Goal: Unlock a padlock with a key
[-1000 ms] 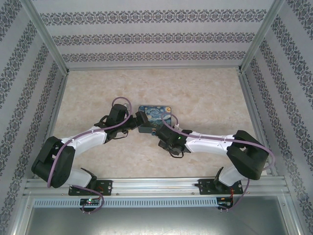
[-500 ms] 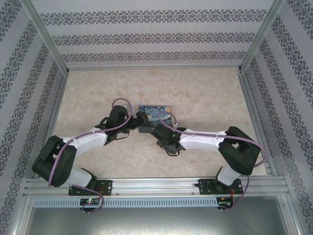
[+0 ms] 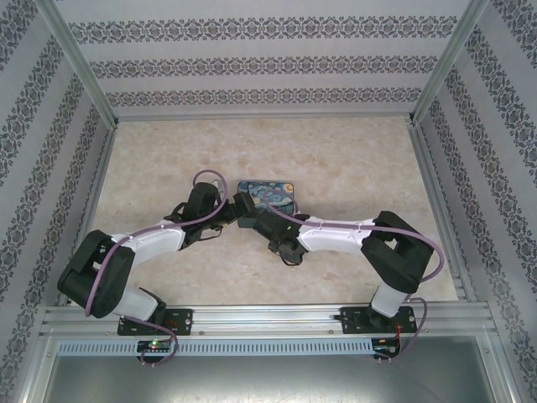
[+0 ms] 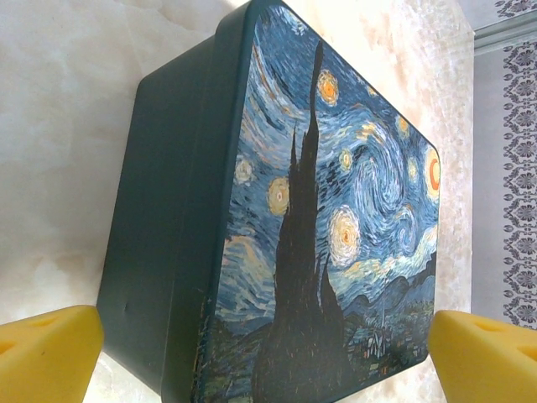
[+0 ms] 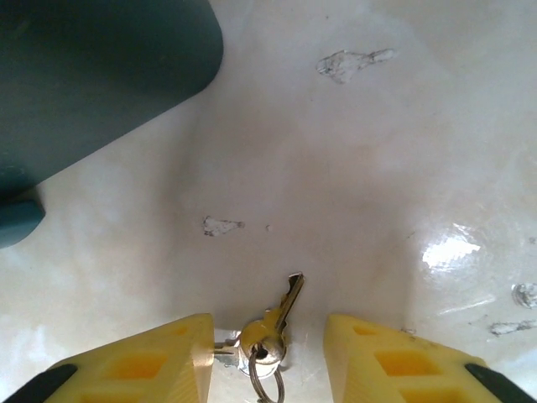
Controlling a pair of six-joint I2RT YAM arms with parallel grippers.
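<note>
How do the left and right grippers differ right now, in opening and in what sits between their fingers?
The left gripper stands wide open, the right gripper with a narrower gap. The left's fingers frame the painted box; the right's flank the key lying on the table. Both have yellow fingers and grip nothing.

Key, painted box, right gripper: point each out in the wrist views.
key (image 5: 289,299), right wrist view, on the blade.
painted box (image 4: 336,218), left wrist view, on the swirling-sky lid.
right gripper (image 5: 268,323), right wrist view, midway between the yellow fingertips, which stand either side of the key.
</note>
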